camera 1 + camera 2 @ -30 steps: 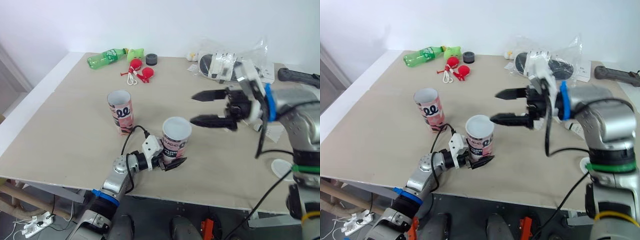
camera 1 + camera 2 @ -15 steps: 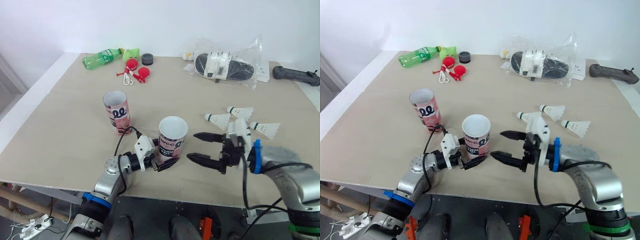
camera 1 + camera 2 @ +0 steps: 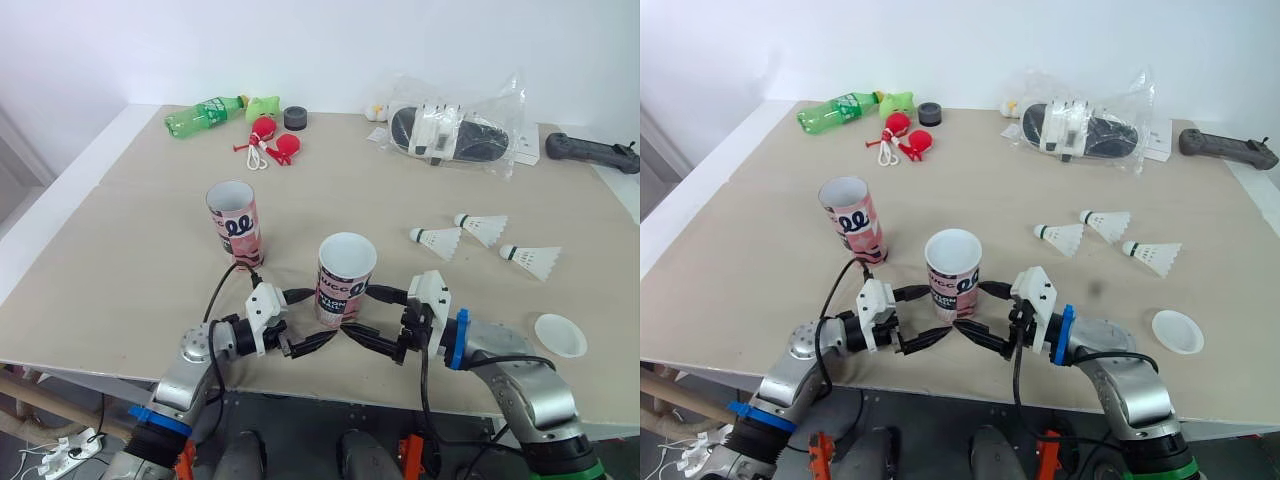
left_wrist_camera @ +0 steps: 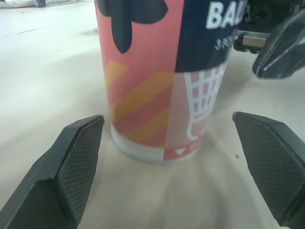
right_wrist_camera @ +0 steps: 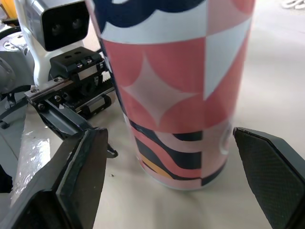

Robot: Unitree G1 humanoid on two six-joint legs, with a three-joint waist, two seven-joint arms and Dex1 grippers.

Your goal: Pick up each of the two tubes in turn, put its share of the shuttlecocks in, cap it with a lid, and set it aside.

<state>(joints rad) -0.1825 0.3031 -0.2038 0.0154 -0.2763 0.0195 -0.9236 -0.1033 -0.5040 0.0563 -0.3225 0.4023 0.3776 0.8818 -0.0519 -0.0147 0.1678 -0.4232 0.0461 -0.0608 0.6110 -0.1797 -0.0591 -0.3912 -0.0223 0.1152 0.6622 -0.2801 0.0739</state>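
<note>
The near tube, pink, navy and white, stands upright and open-topped near the table's front edge. My left gripper is open, its fingers on either side of the tube's base from the left, clear of it. My right gripper is open too, straddling the same tube from the right. A second tube stands upright behind and to the left. Three shuttlecocks lie on the table to the right. A white lid lies near the front right edge.
At the back of the table are a green bottle, a red toy with cord, a black puck and a clear plastic bag of items. A black handle lies at the back right.
My right gripper has come down and moved left, from the table's right side to the near tube's base. My left gripper's fingers are still open beside the tube.
</note>
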